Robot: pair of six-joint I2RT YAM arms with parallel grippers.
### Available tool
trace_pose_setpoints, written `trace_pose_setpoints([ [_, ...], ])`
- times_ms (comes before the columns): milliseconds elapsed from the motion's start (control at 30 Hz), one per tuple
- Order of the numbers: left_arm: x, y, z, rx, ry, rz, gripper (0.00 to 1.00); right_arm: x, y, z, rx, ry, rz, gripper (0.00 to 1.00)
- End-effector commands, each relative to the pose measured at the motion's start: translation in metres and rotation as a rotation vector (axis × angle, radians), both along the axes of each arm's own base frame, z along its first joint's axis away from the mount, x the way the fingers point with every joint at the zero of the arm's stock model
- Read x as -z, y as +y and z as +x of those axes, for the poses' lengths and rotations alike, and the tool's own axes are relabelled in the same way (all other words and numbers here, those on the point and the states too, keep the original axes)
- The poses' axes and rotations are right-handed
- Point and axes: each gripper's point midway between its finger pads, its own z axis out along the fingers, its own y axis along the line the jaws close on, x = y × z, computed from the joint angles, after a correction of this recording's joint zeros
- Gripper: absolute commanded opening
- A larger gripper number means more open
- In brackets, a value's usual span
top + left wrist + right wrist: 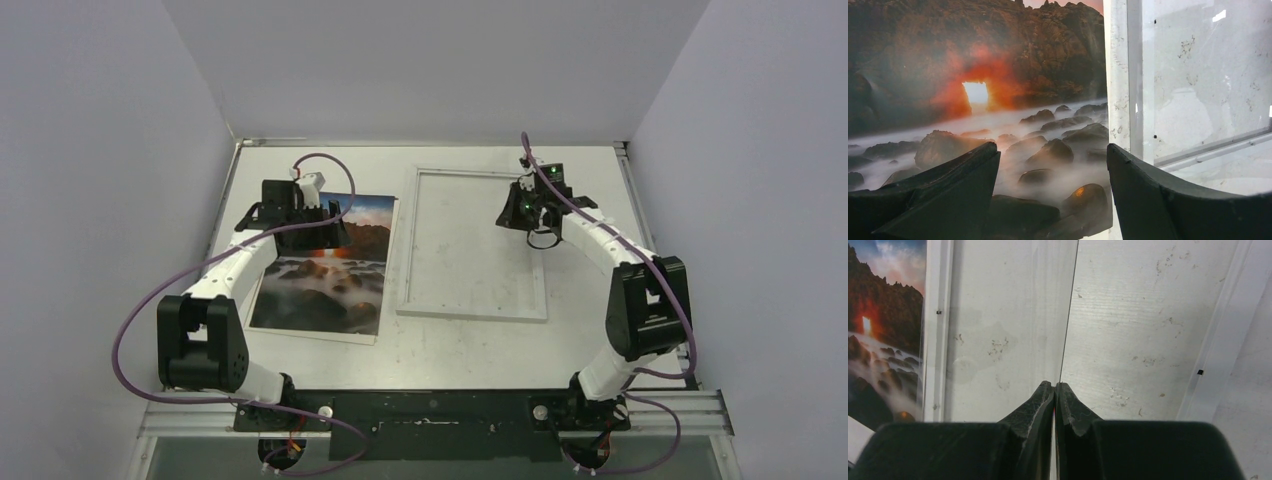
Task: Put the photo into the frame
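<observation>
The photo, dark rocks in white mist with an orange glow, lies flat on the table left of the frame. My left gripper hovers over the photo's upper part, open; in the left wrist view the jaws straddle the photo near its right edge, beside the frame's white rim. My right gripper is over the frame's upper right. In the right wrist view it is shut on a thin clear sheet seen edge-on, above the frame.
White walls enclose the table on the left, back and right. A metal rail with both arm bases runs along the near edge. Purple cables loop beside each arm.
</observation>
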Motion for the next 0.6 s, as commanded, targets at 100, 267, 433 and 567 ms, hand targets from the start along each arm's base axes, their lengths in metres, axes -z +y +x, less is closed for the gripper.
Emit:
trace_pose_setpoints([
  [100, -0.012, 0.000, -0.003, 0.030, -0.040, 0.002, 0.76, -0.010, -0.005, 0.024, -0.020, -0.112, -0.026, 0.05],
  [267, -0.013, 0.000, -0.003, 0.033, -0.041, 0.002, 0.76, -0.015, -0.013, 0.027, 0.003, -0.139, -0.028, 0.05],
  [433, -0.012, 0.000, -0.004, 0.034, -0.038, 0.001, 0.75, -0.018, -0.020, 0.024, 0.029, -0.161, -0.026, 0.05],
  [567, -0.013, -0.001, -0.004, 0.035, -0.038, 0.000, 0.75, -0.015, -0.022, 0.024, 0.034, -0.161, -0.018, 0.05],
])
